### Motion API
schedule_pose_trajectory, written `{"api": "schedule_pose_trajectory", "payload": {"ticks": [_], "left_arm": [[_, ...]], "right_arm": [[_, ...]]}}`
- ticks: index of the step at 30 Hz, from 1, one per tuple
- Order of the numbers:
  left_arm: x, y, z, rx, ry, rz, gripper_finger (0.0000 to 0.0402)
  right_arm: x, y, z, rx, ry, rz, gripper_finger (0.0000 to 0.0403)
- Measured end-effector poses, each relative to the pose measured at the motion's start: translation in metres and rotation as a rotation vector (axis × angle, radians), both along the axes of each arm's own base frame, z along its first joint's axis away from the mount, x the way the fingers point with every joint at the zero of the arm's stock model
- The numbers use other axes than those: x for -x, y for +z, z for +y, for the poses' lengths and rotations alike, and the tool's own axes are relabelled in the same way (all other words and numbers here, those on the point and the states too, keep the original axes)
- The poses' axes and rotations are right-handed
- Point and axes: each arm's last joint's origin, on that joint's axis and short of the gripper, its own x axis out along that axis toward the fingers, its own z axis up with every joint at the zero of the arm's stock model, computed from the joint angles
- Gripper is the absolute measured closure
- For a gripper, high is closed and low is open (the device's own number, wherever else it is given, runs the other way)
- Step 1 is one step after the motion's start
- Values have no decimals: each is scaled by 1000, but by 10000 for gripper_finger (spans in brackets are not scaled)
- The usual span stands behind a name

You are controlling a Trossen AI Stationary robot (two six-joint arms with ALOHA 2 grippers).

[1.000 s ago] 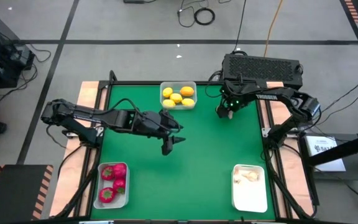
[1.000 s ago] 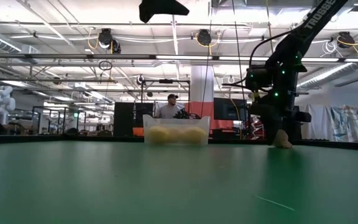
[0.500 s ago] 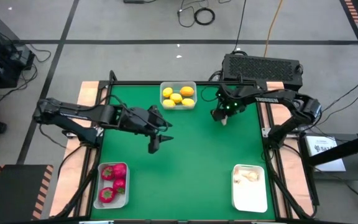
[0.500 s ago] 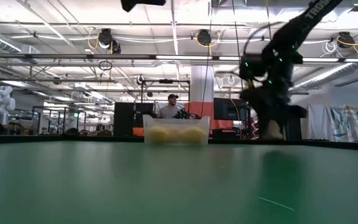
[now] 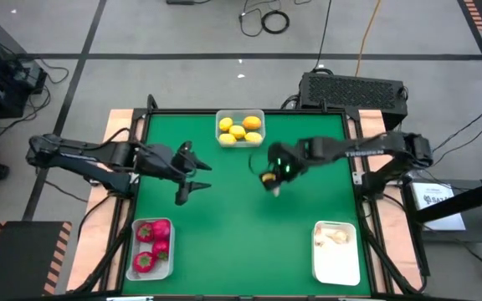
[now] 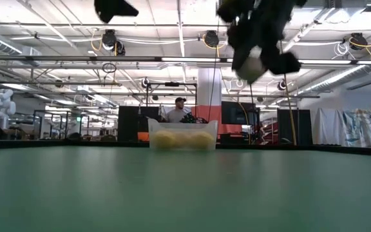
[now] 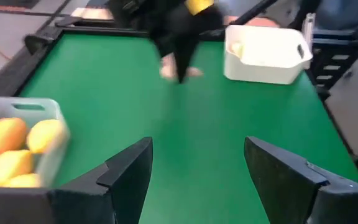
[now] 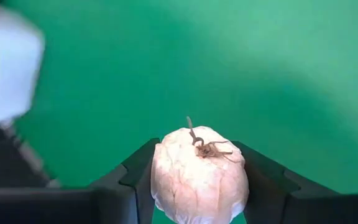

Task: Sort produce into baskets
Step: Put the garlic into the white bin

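Above mid-table, right tool (image 5: 270,180) pinches probably a garlic bulb.

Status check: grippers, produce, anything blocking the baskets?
Right gripper shut on garlic bulb, airborne mid-table. Left gripper open, empty, left side. Garlic basket near right, path clear.

Green desk (image 5: 241,226) carries three white baskets: lemon basket (image 5: 240,129) at far edge centre, basket of red pieces (image 5: 151,248) at near left, garlic basket (image 5: 336,251) at near right, all well apart.
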Motion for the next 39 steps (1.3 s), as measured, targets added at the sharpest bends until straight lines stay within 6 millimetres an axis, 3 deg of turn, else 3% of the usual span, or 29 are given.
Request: {"api": "schedule_pose_trajectory", "payload": {"ticks": [4,9,17,21,27,34,39], "left_arm": [[5,-26,-1,70,-27,-69,141],[-2,-49,-3,152,-66,-164,141],[-19,-61,1,192,-103,-213,141],[-26,-61,6,225,-124,-257,141],[-34,-57,9,291,-116,-334,141],[-34,-55,8,385,-90,-340,141],[-34,-55,8,479,-61,-324,141]], "right_arm": [[0,6,58,-91,24,7,235],[18,6,125,-205,6,88,236],[67,1,193,-269,-95,297,236],[93,-3,210,-228,-152,416,236],[120,-6,217,-122,-208,533,236],[127,-6,221,-71,-193,496,231],[128,-6,220,-49,-151,507,192]]}}
